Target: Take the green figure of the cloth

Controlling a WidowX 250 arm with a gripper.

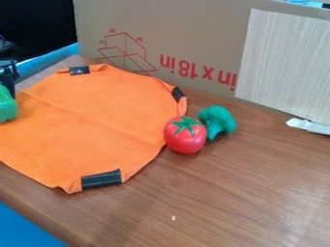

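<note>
At the left edge, partly cut off, the black gripper (9,77) stands over the cloth's left side. Directly beneath it is a shiny green figure (6,106), also cut off by the edge; its top meets the gripper's lower part. Whether the figure rests on the cloth or hangs just above it, I cannot tell. The orange cloth (97,120) lies spread on the wooden table, with black patches along its rim.
A red tomato (185,136) sits at the cloth's right edge, with green broccoli (218,121) just behind it to the right. A cardboard wall (168,29) and a pale wood-grain panel (283,62) rise behind the table (238,193). A white scrap (309,126) lies at the right.
</note>
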